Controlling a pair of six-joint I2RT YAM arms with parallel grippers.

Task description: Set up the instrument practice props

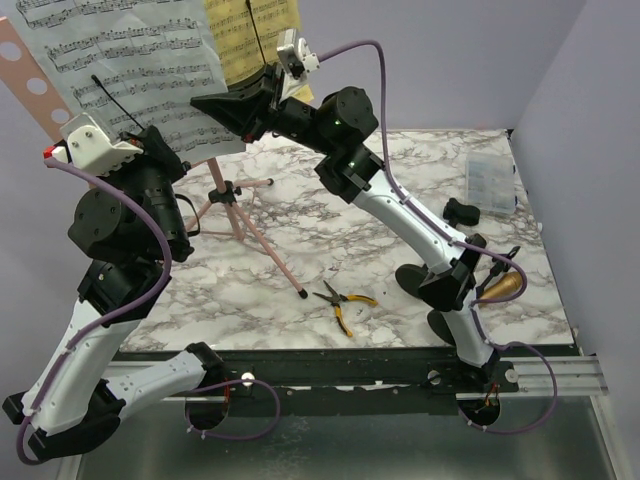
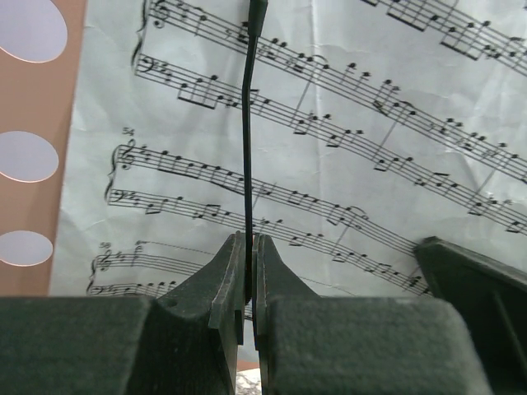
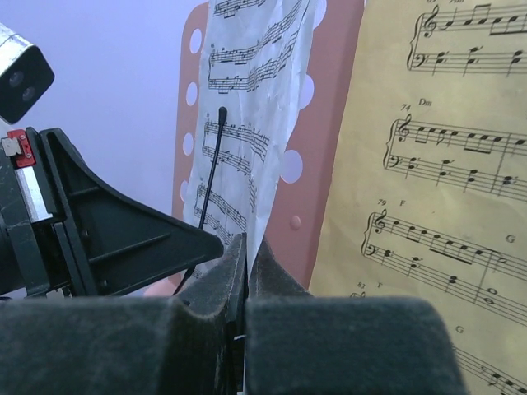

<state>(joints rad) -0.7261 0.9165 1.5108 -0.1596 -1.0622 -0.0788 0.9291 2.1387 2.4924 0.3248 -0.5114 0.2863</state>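
Note:
The pink tripod music rack [image 1: 238, 212] stands at the back left, and its perforated desk [image 2: 49, 99] carries a white page [image 1: 130, 50] and a yellow page [image 1: 250, 35]. My left gripper [image 2: 249, 240] is shut on the desk's thin black page-holder wire [image 2: 246, 123], which lies across the white page [image 2: 370, 164]. My right gripper [image 3: 247, 243] is shut on the right edge of the white page [image 3: 247, 99], next to the yellow page [image 3: 436, 164]. A gold microphone [image 1: 500, 288] lies at the right by a black round-based holder [image 1: 418, 281]. The pink microphone is out of view.
Yellow-handled pliers [image 1: 342, 300] lie near the front middle of the marble table [image 1: 330, 240]. A clear compartment box [image 1: 490, 185] sits at the back right. A small black part [image 1: 460, 212] lies beside my right arm. The tripod's legs spread over the left middle.

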